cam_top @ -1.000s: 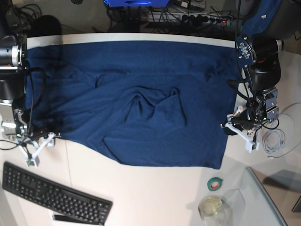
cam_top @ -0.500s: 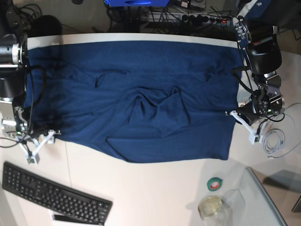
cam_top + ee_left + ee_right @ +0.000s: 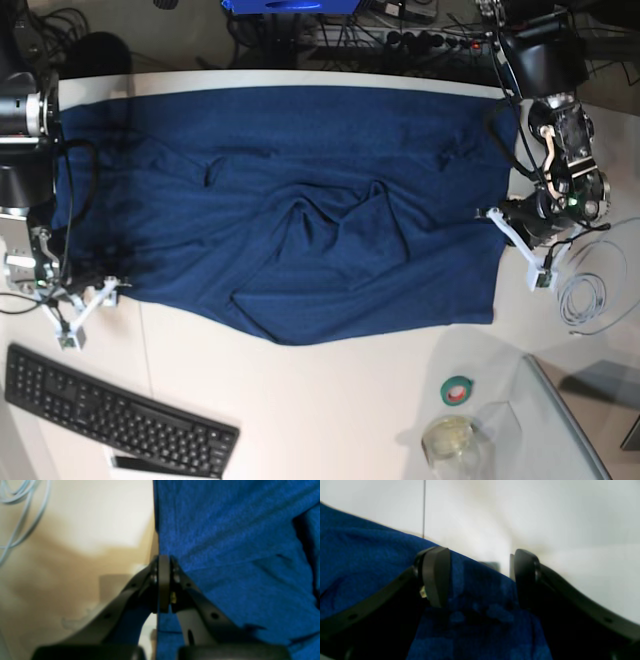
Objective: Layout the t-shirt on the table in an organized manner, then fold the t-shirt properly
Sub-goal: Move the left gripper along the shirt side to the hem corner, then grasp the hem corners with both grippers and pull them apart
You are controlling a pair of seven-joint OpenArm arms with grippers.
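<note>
The navy t-shirt [image 3: 290, 210] is spread across the white counter [image 3: 330, 420]; its right edge is pinched by the left end effector [image 3: 163, 565], while the right end effector [image 3: 480, 580] is held released over the near-left hem.

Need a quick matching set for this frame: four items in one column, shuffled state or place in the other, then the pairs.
Items:
1. left gripper
2. right gripper
3. tape roll
4. keyboard

States/places:
A. jaws apart, t-shirt edge between them
B. near left corner of the table in the base view
C. shut at the shirt's side edge
D. on bare table below the shirt's right corner in the base view

Pairs: 1-C, 2-A, 3-D, 4-B
</note>
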